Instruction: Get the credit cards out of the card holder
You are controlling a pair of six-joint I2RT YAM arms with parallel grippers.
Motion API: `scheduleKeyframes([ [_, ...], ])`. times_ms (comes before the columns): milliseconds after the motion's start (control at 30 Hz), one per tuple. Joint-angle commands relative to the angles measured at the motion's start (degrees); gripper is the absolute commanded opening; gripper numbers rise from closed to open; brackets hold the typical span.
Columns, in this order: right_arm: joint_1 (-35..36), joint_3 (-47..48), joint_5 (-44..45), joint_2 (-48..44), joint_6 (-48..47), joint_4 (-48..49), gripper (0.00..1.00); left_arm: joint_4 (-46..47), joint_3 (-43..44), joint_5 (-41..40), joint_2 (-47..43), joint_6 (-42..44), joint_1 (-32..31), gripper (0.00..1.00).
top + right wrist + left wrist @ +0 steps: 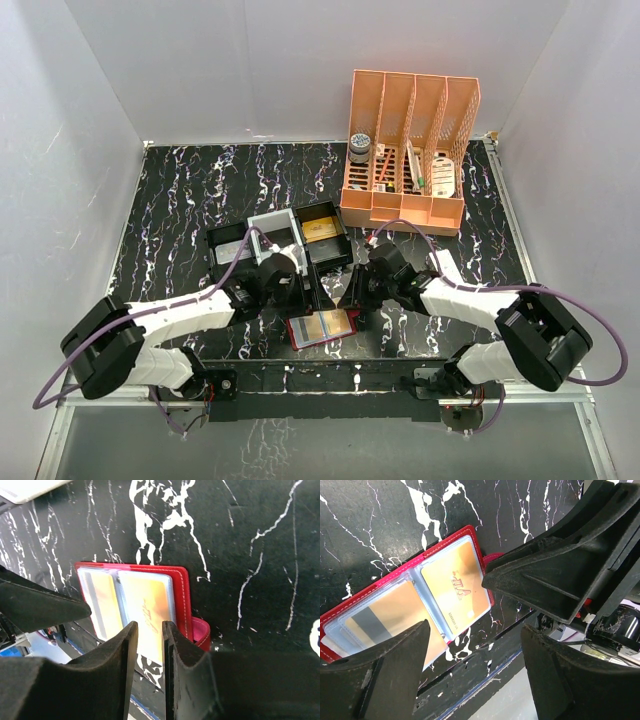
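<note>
Lying open at the near edge of the desk (180, 200), the card holder (322, 327) ran left-to-right, credit cards (147, 600) sleeved inside. Right fingers (120, 670) hung over the right-hand card, parted a slit, gripping nothing evident; left fingers (390, 670) stood wide, empty.

The red leather-like folding card holder (182, 597) lies open, flat on the black marbled table (180, 200). Tan-orange plastic credit cards (454, 587) sit in its clear sleeves.
</note>
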Motion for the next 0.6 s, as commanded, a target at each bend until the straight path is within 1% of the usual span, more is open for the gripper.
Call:
scheduleKeyframes([
  [0, 0.1, 2.2, 1.8, -0.1, 0.6, -1.4, 0.24, 1.7, 0.7, 2.4, 0.5, -0.2, 0.2, 0.70],
  [133, 0.1, 1.9, 2.2, 1.0, -0.7, -1.4, 0.23, 2.2, 1.6, 3.3, 2.4, -0.2, 0.2, 0.70],
  [233, 0.1, 1.6, 2.2, 2.3, -1.1, -0.8, 0.19, 2.5, 2.3, 4.1, 4.1, -0.3, 0.2, 0.68],
  [367, 0.1, 0.7, 1.6, 2.6, -0.7, 0.6, 0.16, 2.6, 2.8, 4.2, 6.0, -0.7, 0.2, 0.64],
  [567, 0.1, -0.1, 2.2, 2.2, -0.5, 0.3, 0.15, 4.6, 1.7, 4.0, 8.3, -2.4, 0.2, 0.54],
])
